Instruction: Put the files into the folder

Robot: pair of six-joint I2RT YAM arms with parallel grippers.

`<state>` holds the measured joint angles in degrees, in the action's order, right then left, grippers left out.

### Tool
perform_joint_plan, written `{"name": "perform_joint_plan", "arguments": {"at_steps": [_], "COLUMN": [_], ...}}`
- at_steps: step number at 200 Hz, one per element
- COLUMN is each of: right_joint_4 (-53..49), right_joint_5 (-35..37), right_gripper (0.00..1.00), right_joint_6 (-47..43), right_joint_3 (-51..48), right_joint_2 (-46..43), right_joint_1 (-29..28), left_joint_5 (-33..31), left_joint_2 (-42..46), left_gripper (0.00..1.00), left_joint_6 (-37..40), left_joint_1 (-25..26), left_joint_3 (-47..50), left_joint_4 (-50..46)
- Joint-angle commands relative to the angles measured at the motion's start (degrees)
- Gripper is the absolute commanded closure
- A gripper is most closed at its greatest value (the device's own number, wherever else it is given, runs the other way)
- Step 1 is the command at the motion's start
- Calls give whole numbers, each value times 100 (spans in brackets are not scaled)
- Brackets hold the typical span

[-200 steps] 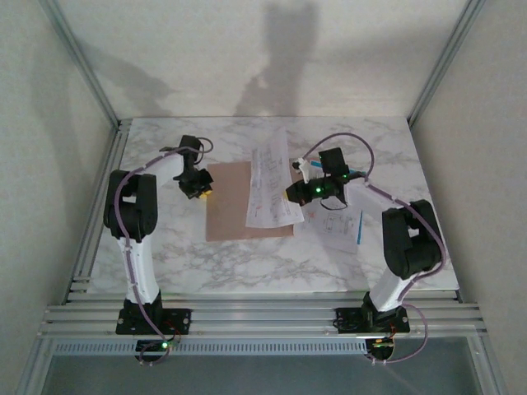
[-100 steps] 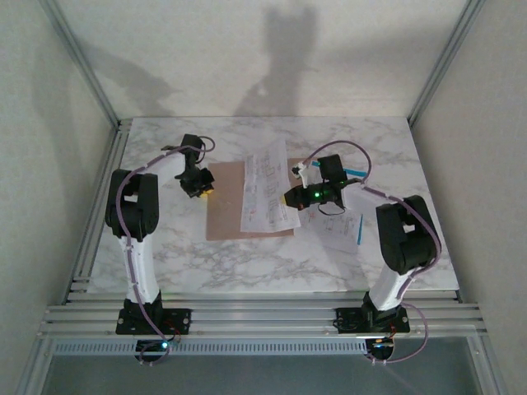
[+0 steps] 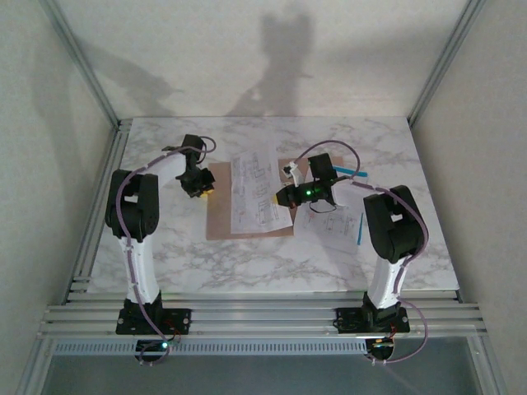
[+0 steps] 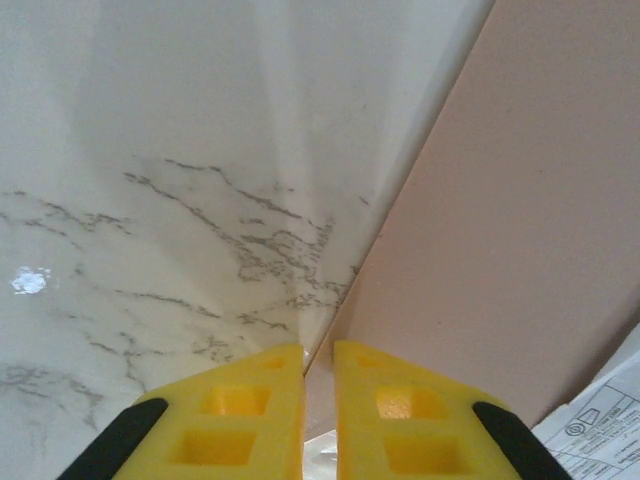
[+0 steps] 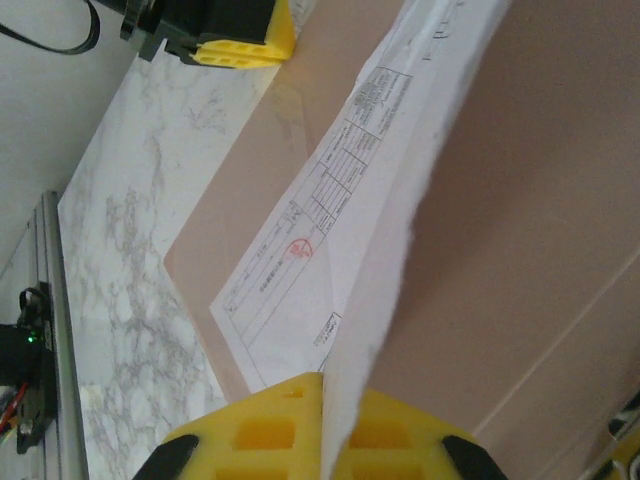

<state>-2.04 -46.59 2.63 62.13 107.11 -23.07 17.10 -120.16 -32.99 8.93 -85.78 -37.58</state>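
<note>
Marble tabletop (image 3: 247, 263) between pale walls (image 3: 206, 49) carries the folder (image 3: 219, 210); right gripper (image 3: 279, 200) pinches a file (image 3: 255, 193) over it, left gripper (image 3: 206, 191) nearly closed at its edge, grip unclear.

Two black-and-white arms rise from bases at the near edge of the tabletop (image 3: 247, 263). The left arm (image 3: 134, 222) stands upright, folds at a high elbow and reaches forward and inward. Its left hand (image 3: 202, 186) points down and to the right, low over the tabletop, with its yellow fingers (image 4: 240, 420) drawn almost together and a thin slit between them. The right arm (image 3: 394, 234) leans in from the right, its forearm stretched leftward and a green light glowing on the wrist. The right hand (image 3: 282, 199) points left, its yellow pads pressed tight on the edge of a file sheet (image 5: 330, 250)
</note>
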Motion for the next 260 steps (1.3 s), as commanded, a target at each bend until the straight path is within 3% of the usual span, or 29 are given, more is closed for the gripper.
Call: {"name": "perform_joint_plan", "arguments": {"at_steps": [1,125,197,260], "right_joint_4": [162,515,693,1535], "right_joint_5": [-162,33,434,719], "right_gripper": [100,100,100,100], "right_joint_6": [141,883,1236,2057], "right_joint_3": [222,517,130,-522], "right_joint_2": [142,793,521,289], "right_joint_1": [-66,-459,-409,-233], "left_joint_5": [254,228,-343,390], "left_joint_2": [-225,113,1271,1758], "left_gripper": [87,96,97,97], "left_joint_6": [30,-162,-644,-773], "left_joint_1": [250,123,76,83], "left_joint_3": [116,602,1105,2524], "left_joint_4": [1580,1782,1343,1913]}}
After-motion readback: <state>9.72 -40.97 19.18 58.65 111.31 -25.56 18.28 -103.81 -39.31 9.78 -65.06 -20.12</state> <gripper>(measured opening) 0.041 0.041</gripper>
